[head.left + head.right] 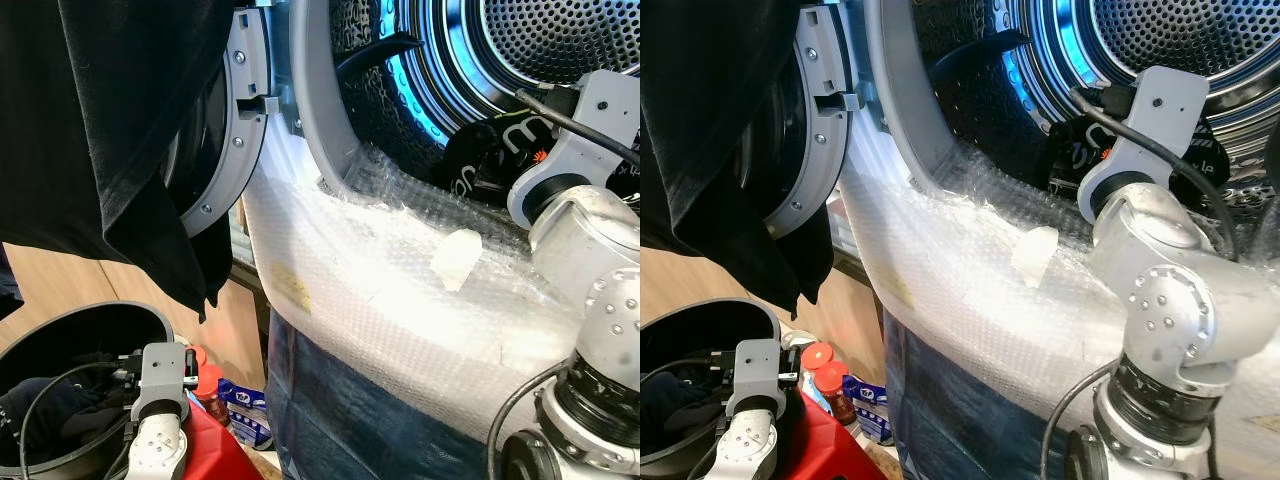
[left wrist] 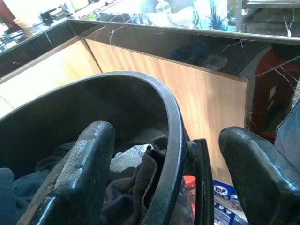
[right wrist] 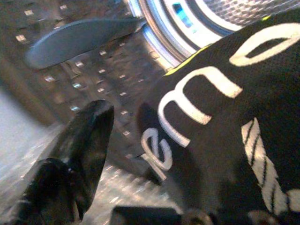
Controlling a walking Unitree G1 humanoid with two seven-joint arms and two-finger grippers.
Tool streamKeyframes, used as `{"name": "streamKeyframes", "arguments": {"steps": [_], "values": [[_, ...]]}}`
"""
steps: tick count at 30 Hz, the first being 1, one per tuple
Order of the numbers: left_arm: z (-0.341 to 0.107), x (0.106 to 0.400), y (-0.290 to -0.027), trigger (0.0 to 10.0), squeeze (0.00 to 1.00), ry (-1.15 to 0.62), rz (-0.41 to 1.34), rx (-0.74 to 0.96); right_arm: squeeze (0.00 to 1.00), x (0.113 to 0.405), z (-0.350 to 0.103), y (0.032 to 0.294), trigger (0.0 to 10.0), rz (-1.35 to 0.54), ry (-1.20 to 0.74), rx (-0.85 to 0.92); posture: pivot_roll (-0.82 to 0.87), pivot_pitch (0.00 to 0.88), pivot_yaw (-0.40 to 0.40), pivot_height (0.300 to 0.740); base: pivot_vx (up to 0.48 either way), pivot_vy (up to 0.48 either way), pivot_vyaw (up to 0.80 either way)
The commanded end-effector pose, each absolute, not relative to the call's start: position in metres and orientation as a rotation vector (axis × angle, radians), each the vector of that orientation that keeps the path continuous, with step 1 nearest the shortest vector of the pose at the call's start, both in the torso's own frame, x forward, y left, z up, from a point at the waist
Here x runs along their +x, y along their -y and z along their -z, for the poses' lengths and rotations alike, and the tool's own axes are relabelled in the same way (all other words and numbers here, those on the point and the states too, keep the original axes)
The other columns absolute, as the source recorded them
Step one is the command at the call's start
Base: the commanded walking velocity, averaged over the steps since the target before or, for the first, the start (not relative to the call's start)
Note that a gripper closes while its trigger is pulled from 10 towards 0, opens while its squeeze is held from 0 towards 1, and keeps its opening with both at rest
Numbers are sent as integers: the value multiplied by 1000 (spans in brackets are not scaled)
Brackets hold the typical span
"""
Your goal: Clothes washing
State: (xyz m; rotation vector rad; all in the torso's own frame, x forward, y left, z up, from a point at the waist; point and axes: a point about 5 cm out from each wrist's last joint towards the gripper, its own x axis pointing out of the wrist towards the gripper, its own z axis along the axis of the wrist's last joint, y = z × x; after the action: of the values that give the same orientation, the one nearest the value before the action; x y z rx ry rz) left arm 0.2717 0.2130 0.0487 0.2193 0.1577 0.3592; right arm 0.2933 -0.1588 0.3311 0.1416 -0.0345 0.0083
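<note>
- The right arm [image 1: 1170, 300] reaches up and forward, its wrist bent.
- The right gripper [image 3: 140, 178] shows one black finger [image 3: 79, 154]; the other is hidden.
- The left arm [image 1: 160, 420] sits low.
- The left gripper [image 2: 187, 183] has its fingers [image 2: 79, 173] spread apart.

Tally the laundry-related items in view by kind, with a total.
Washer drum: 1
Washer door: 1
Black basket: 1
Hanging black garment: 1
Lettered black garment in drum: 1
Red-capped bottles: 2
Total: 7
</note>
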Motion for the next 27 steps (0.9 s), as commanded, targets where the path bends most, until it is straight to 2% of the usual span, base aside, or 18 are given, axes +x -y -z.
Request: {"name": "streamKeyframes", "arguments": {"steps": [1,2,6,10,12,15,22,27], "values": [[-46,270,-215,10000,0,-180,-377,217,0,286,-338,155,10000,-91,55,160,-88,0,-22,740,0,0,0],[-46,270,-215,10000,0,-182,-379,216,0,282,-342,153,10000,-177,60,142,-94,0,-27,740,0,0,0],[-45,270,-216,10000,0,-188,-385,212,0,272,-342,152,10000,-323,36,37,-97,0,-31,740,0,0,0],[-45,270,-216,10000,0,-187,-388,211,0,268,-338,167,10000,-292,23,-115,-95,0,-26,740,0,0,0],[-45,271,-217,10000,0,-187,-386,211,0,265,-336,169,10000,-331,-9,-117,-95,0,-26,740,0,0,0],[-45,270,-217,10000,0,-191,-386,209,0,260,-336,173,10000,-331,-16,-273,-105,0,-30,740,0,0,0],[-44,271,-213,10000,0,-192,-385,200,0,276,-340,162,10000,-362,-5,-146,-91,0,-34,740,0,0,0],[-47,270,-214,10000,0,-185,-391,198,0,277,-342,174,10000,-347,-33,-108,-78,0,-42,740,0,0,0]]}}
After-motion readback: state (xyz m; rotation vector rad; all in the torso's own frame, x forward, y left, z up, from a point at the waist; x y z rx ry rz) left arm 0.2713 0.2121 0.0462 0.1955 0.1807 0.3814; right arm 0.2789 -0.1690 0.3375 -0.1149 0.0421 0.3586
